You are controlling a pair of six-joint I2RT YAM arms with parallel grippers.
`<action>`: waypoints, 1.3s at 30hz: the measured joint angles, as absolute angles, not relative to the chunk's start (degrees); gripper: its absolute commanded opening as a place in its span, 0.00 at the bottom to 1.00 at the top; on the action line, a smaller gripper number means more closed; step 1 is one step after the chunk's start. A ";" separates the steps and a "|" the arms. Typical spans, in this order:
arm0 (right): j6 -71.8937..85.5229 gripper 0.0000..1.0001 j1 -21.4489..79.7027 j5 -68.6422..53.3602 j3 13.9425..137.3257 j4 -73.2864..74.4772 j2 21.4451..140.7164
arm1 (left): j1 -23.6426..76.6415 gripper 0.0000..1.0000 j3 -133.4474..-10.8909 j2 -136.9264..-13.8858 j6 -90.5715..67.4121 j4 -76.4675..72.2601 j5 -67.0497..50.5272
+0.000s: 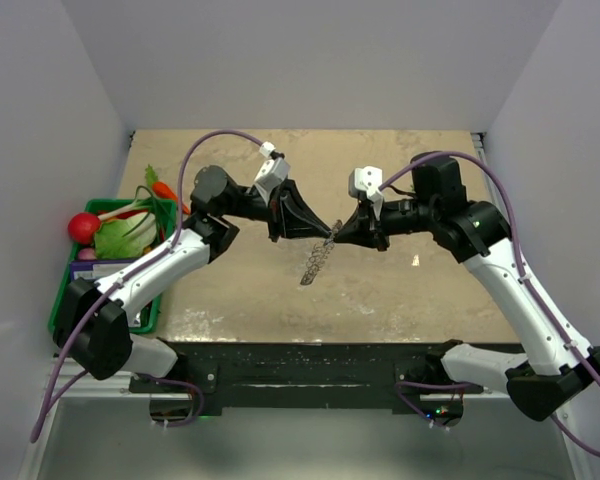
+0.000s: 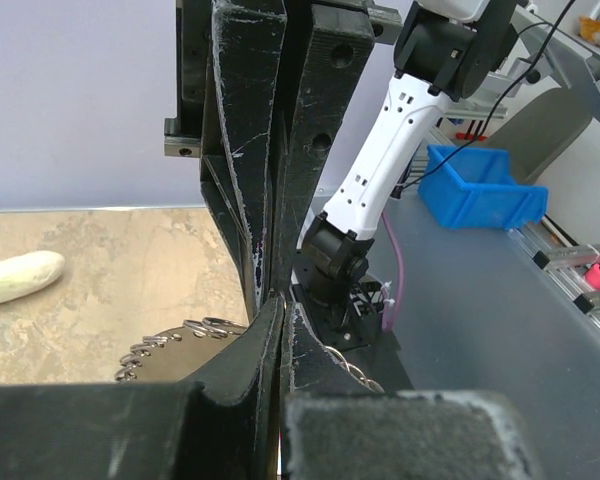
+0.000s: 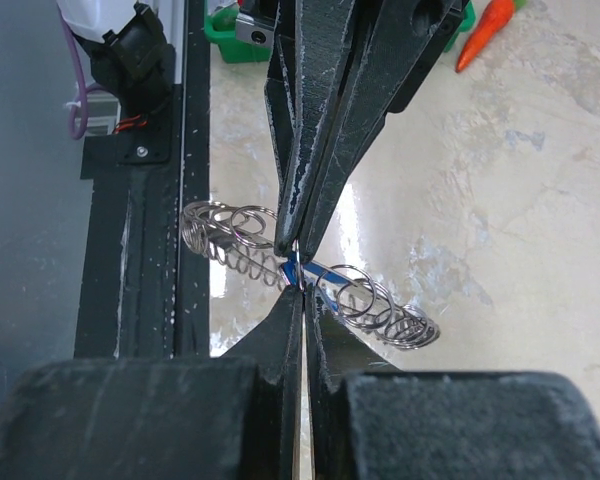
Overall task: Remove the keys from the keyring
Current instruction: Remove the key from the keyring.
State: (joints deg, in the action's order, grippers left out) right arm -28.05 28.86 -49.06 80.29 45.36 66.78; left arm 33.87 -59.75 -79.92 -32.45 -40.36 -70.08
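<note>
The keyring (image 1: 317, 258) is a coil-like chain of silver rings held in the air above mid-table. My two grippers meet tip to tip over its upper end. In the right wrist view the keyring (image 3: 375, 305) stretches left and right of the tips. The key's blue head (image 3: 292, 268) sits right between the two pairs of tips. My right gripper (image 3: 302, 290) is shut, pinching at the blue key. My left gripper (image 3: 296, 245) comes in sideways, shut on a ring. In the left wrist view my left gripper (image 2: 280, 302) is shut, with rings (image 2: 170, 345) on both sides.
A green tray (image 1: 70, 300) at the left edge holds a leafy white vegetable and a red ball (image 1: 83, 227); a carrot (image 1: 165, 190) lies beside it. A white vegetable (image 2: 15, 278) lies on the table. The black front rail (image 1: 310, 360) runs below the grippers.
</note>
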 measured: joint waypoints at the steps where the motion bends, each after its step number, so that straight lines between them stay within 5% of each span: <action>1: -27.94 0.00 28.86 -49.01 80.38 45.39 66.78 | 33.87 0.00 -59.59 -79.92 -32.49 -40.77 -70.08; 6: -27.59 0.00 28.86 -49.01 80.55 45.41 66.76 | 33.85 0.00 -59.31 -79.92 -33.30 -42.52 -70.08; 13: -27.40 0.13 28.93 -48.97 80.55 45.23 66.72 | 33.74 0.00 -58.85 -79.92 -35.20 -44.71 -70.11; 24: -27.40 0.07 28.84 -48.07 79.46 45.45 66.81 | 33.36 0.00 -58.70 -79.90 -38.24 -49.52 -70.39; 34: -29.91 0.39 28.82 -49.21 79.50 47.86 67.29 | 33.26 0.00 -58.59 -79.90 -38.41 -50.13 -70.57; 39: -32.62 0.43 28.82 -49.15 79.96 50.37 63.83 | 33.04 0.00 -58.57 -79.90 -38.39 -50.11 -70.57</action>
State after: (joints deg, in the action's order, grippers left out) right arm -32.62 28.82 -49.15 79.96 50.37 63.83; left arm 33.04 -58.57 -79.90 -38.39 -50.11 -70.57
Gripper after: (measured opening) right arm 0.410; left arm 0.027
